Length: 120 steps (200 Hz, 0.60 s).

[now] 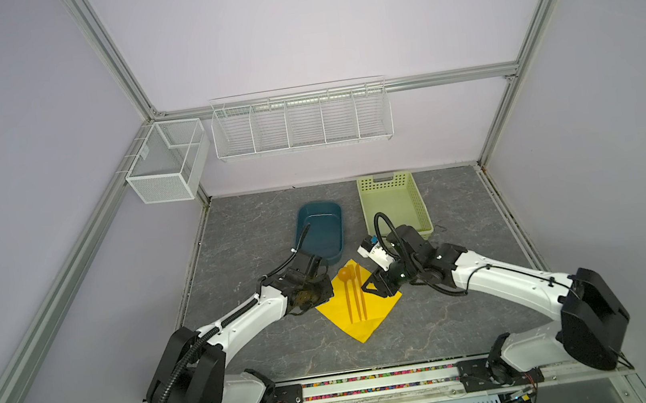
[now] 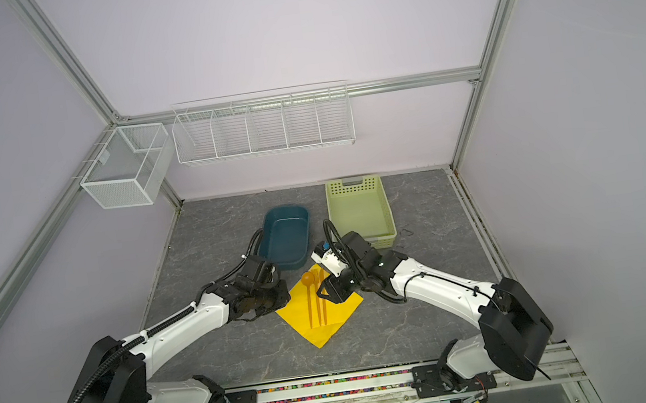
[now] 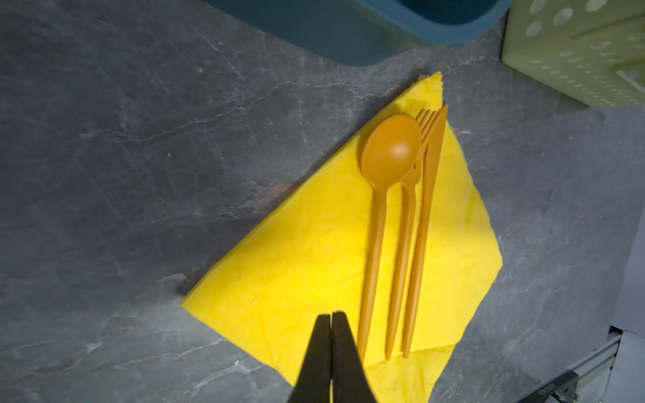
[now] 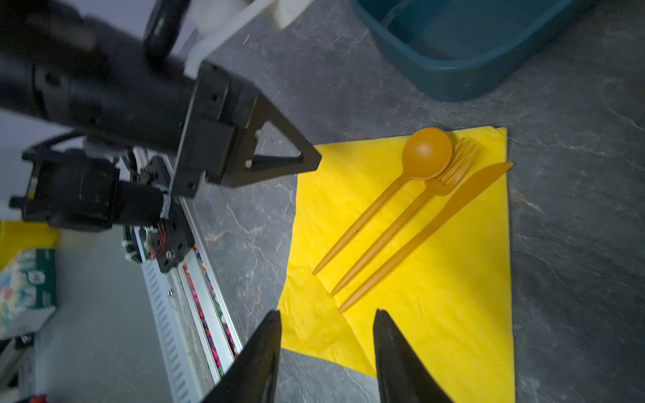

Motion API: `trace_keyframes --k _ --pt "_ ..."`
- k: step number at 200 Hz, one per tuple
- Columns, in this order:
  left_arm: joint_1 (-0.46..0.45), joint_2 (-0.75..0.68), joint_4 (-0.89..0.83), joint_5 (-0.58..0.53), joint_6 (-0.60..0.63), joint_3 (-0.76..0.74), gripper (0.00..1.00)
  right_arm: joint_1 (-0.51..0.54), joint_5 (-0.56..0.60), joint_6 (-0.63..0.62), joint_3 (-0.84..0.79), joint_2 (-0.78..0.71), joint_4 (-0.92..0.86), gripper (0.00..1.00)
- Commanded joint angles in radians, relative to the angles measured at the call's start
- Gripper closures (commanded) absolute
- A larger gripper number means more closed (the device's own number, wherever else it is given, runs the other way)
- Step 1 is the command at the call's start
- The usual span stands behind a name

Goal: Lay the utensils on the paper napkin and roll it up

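The left arm (image 1: 243, 317) and the right arm (image 1: 506, 278) both stretch low and forward, angled inward so that their wrists nearly face each other. The left gripper (image 3: 331, 315) has its jaws pressed together, holding nothing. The right gripper (image 4: 328, 312) has its jaws parted and empty.

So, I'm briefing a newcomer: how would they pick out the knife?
On the grey table, find the yellow paper napkin near its middle. Three orange utensils lie side by side on it. The knife is the outer one, nearest the right gripper, beside the fork, with a flat pointed blade instead of tines or a bowl.
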Motion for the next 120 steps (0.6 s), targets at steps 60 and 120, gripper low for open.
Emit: trace_keyframes --k 60,120 --pt "-0.004 -0.018 -0.005 0.105 -0.035 -0.019 0.97 0.31 0.209 -0.496 -0.175 -0.071 0.008 0.46" --pt "-0.035 0.019 0.006 0.087 -0.032 -0.045 0.99 0.434 0.397 -0.583 -0.217 0.036 0.166 0.43"
